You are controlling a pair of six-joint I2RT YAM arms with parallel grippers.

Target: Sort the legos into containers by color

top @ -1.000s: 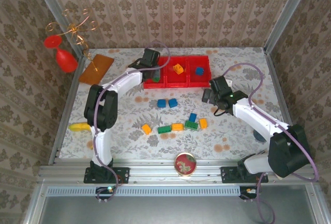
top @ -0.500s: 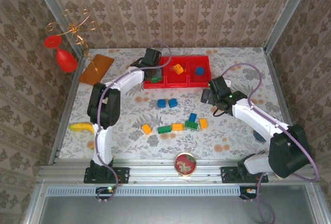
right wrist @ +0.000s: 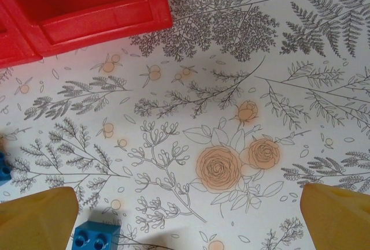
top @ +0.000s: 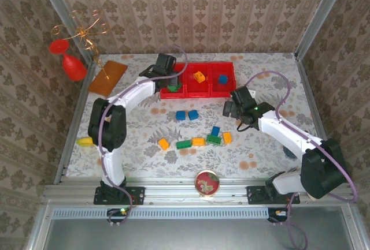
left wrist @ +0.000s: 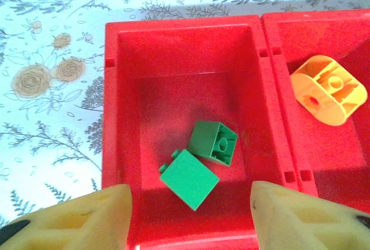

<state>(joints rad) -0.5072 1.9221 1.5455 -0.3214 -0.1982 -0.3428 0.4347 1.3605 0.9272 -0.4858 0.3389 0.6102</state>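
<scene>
While my left fingers [left wrist: 75, 218] are hanging wide apart and holding nothing over the left bin of the red tray [left wrist: 110, 117], two green bricks [left wrist: 214, 141] are lying against each other inside it. An orange brick [left wrist: 328, 90] is sitting in the middle bin and a blue brick [top: 222, 79] in the right one. My right fingers [right wrist: 34, 212] are likewise spread wide and empty above the tabletop [right wrist: 231, 88], with a loose blue brick [right wrist: 96, 237] just beside one fingertip. Closing off-centre on it could be knocking it away rather than gripping it. The remaining loose bricks [top: 198, 141] are lying packed close, so I could be shoving neighbours or pinching two colours at once. My left arm could also be catching the tray rim while lifting.
</scene>
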